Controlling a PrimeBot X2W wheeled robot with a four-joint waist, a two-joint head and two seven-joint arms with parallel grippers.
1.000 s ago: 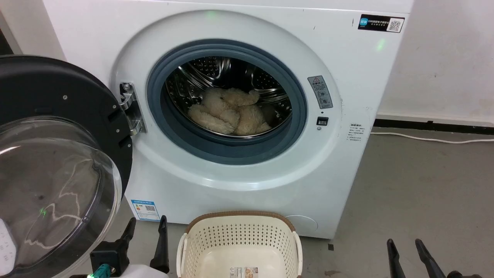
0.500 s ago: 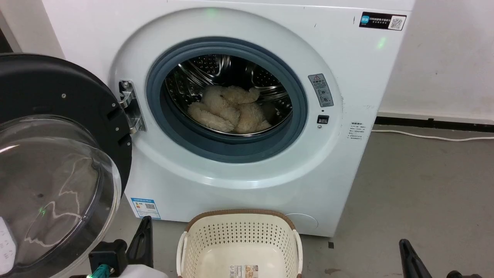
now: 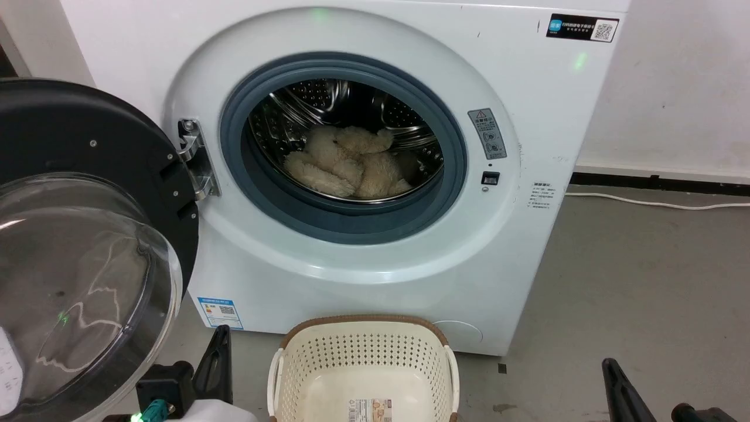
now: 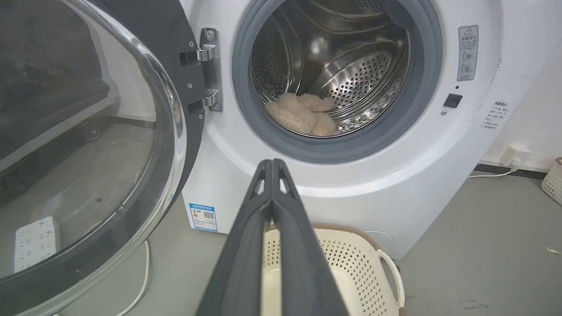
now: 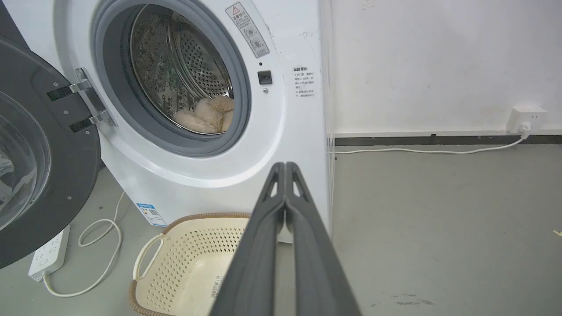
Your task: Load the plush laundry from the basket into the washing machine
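— Grey floor, washing machine [image 3: 363, 275] with door [image 3: 88, 135] swung wide. Plush laundry [image 3: 345, 161] down in the drum, basket [image 3: 363, 351] bare in front. Next?
— Probably shove the door by its black rim, not the glass. Left claw [image 4: 272, 164], right claw [image 5: 285, 166]: both pressed together. Can see the drum's back; basket's near edge cut off.

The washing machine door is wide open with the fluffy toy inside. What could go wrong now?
The open door sits right beside the left gripper, so swinging that arm might knock its glass. A power strip and its cord lie on the floor under the door; wheels rolling there could snag them. The basket stands close before the washing machine, so driving forward might shove it.
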